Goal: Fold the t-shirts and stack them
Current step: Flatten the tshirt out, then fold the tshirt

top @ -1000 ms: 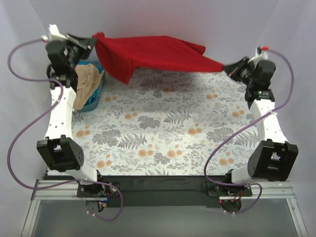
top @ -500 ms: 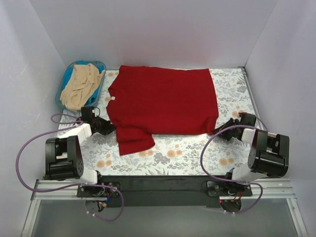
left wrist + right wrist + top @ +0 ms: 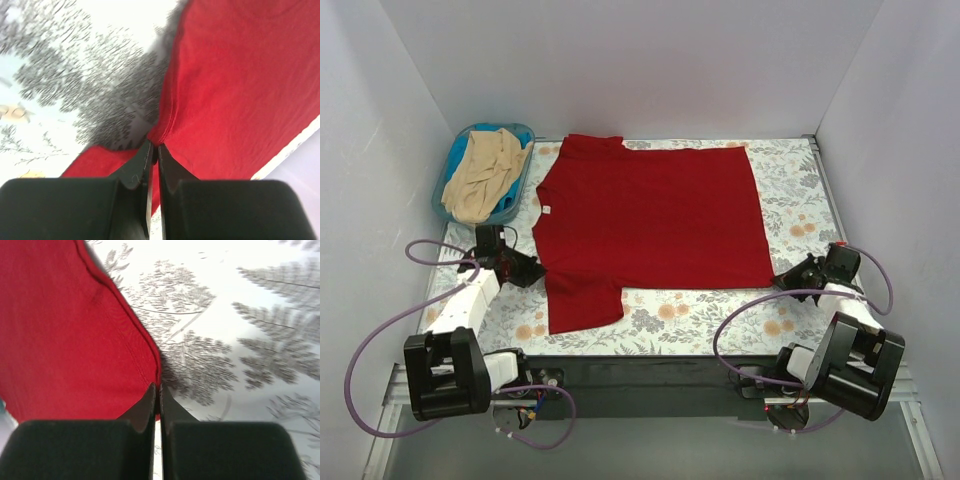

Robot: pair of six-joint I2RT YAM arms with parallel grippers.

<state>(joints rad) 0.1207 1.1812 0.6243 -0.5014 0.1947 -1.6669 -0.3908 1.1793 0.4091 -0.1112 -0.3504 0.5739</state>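
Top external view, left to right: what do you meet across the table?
Basket holding the beige shirt → red shirt → right gripper.

I record first t-shirt [image 3: 650,215] flat on table [image 3: 790,185] centre, second t-shirt [image 3: 480,180] in basket [image 3: 524,131] far left; left gripper [image 3: 533,270] and right gripper [image 3: 784,282] at first's near side

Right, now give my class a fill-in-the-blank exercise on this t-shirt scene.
The red t-shirt lies spread flat on the ____.
The beige t-shirt lies inside the blue ____.
The left gripper and right gripper both pinch the edge of the ____ t-shirt.
Missing words: table; basket; red.
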